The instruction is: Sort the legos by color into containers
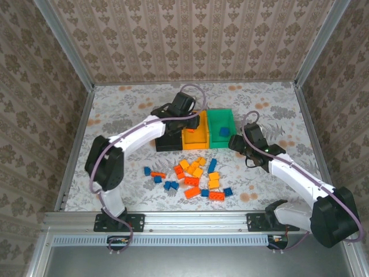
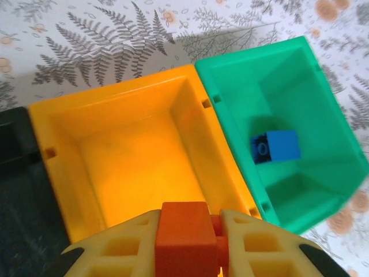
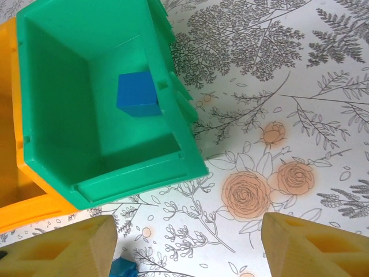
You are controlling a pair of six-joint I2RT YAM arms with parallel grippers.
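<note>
Looks barely begun: 1 blue brick (image 2: 275,145) in green bin (image 2: 277,75), L jaws pinching orange-red brick (image 2: 185,236) beside it, R jaws spread, lego pile (image 1: 198,172) unsorted.

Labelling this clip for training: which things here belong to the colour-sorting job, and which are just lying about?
Job: black plastic bin, yellow-orange bin, green bin; loose blue, orange-red and yellow studded bricks; blue brick in green bin; orange-red brick in shut left gripper; open right gripper.
Just there: floral table covering; patterned walls.

Bare table (image 1: 132,104) behind and right of the containers (image 1: 221,111); legos (image 1: 197,172) thick just in front; left arm (image 1: 138,133) overhead
</note>
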